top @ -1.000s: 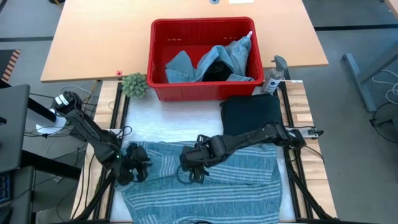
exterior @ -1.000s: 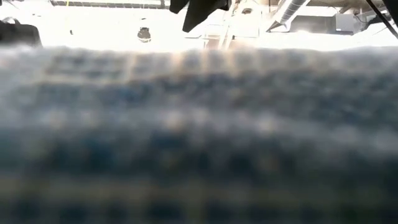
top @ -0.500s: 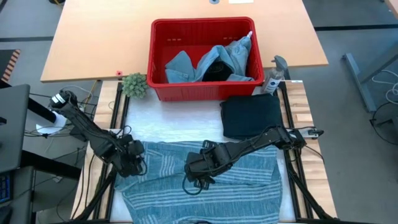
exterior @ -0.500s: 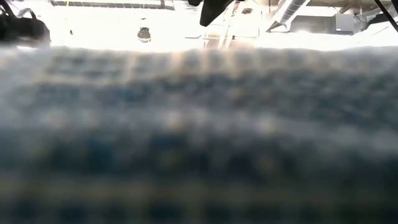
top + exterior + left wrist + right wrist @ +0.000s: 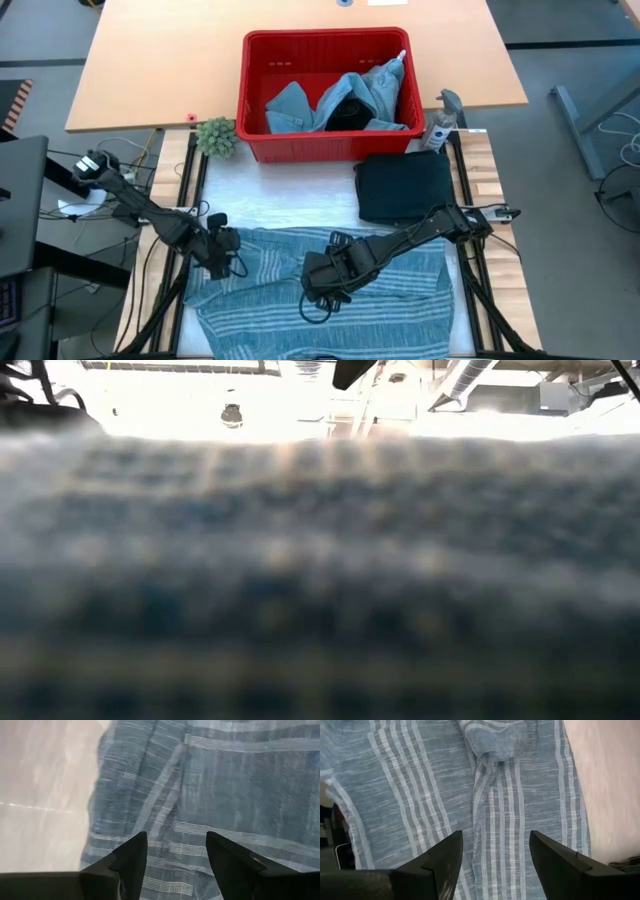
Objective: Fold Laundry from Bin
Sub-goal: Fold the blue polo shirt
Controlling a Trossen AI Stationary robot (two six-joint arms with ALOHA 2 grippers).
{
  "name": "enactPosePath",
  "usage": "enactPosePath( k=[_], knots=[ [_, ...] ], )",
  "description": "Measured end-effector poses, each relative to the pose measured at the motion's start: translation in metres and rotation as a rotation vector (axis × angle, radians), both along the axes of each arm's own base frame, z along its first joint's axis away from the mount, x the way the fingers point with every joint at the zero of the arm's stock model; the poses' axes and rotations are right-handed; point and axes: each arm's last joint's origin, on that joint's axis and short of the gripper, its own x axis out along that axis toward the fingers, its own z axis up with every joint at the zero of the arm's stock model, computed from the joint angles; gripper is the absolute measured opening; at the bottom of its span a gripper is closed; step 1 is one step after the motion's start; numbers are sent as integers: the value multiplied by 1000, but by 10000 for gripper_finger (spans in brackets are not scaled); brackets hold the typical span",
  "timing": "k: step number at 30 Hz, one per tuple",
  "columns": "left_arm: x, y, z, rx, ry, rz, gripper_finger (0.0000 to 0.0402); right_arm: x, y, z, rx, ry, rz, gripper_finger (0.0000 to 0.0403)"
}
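- Left claw [image 5: 222, 252] is hovering open, holding nothing, over the striped cloth's [image 5: 400, 290] left edge on the tabletop [image 5: 290, 205].
- Right claw [image 5: 322, 285] is gaping empty mid-cloth; the next fold likely needs fresh grips.
- More laundry [image 5: 340, 100] is waiting in the bin [image 5: 255, 60].

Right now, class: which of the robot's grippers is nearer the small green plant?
Left. The left gripper sits just below the green plant, over the striped cloth; the right gripper is farther, mid-cloth.

The right gripper [image 5: 492, 857] hangs spread-fingered, empty, over the blue-grey striped cloth [image 5: 445, 785], whose edge meets bare table [image 5: 615, 780].
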Motion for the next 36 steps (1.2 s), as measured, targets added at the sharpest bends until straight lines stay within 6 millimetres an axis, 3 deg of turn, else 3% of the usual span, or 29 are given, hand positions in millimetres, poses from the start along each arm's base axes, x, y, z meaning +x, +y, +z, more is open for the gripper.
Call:
enactPosePath(
  k=[8,14,18,23,29,36],
  knots=[
    [9,7,1,-47,4,-63,195,-2,4,0,1,0,9,253],
    [7,13,-16,-121,42,-58,195,-2,3,0,1,0,7,253],
    [6,13,-17,-156,56,-55,187,-2,3,0,1,0,8,253],
    [6,13,-17,-139,54,-77,135,-1,3,0,1,0,8,253],
    [8,13,-16,-124,23,-84,19,-1,3,0,0,0,7,253],
    [12,12,-4,-124,19,-35,2,-1,3,0,0,0,7,253]
  ],
)
